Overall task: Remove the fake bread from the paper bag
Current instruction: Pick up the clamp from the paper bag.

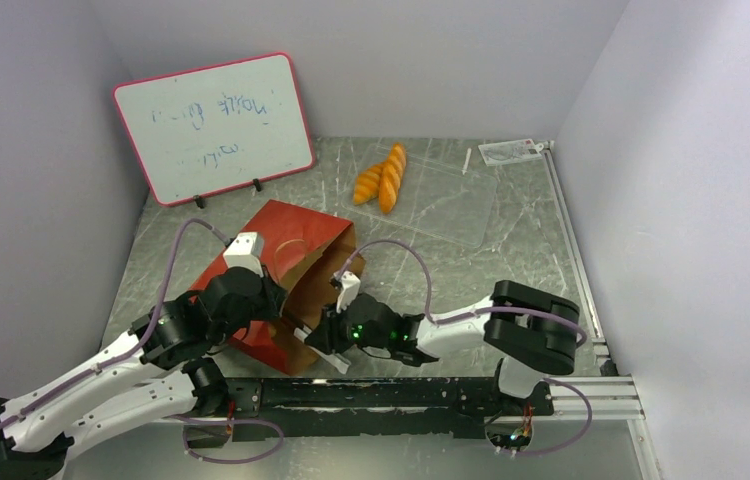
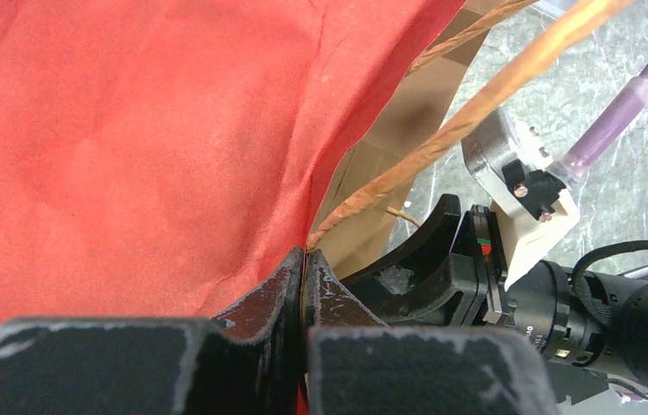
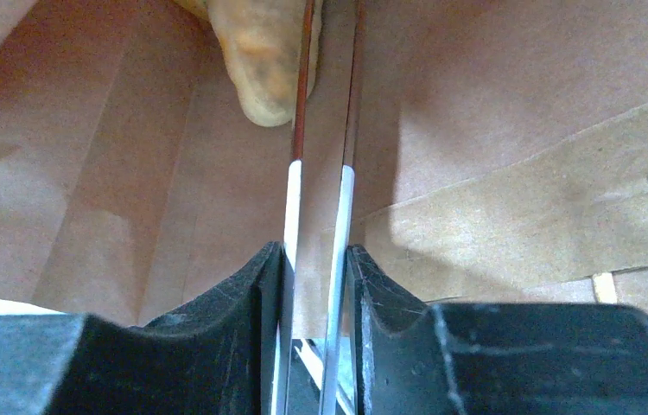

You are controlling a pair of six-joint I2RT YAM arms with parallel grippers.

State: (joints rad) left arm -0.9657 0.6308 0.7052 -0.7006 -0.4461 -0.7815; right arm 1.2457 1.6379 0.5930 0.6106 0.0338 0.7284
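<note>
Tweezers [image 3: 293,199] squeezed in R gripper [image 3: 316,259] reach into paper bag [image 3: 519,130] at fake bread [image 3: 256,52]; L gripper [image 2: 305,268] pinches bag rim.

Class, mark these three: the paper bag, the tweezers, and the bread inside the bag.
Paper bag [image 1: 301,230]: top view, red outer side.
Tweezers [image 3: 292,207]: right wrist view, left blade's white part.
Bread [image 3: 256,78]: right wrist view, rounded end.

Left arm [image 1: 81,385]: white links, black joints. Right arm [image 1: 456,328]: same; green LEDs [image 1: 356,330] at its 9 o'clock end, lilac cable [image 2: 640,86]. Right gripper [image 3: 314,252] fingers [image 3: 234,294]: black, scuffed.
</note>
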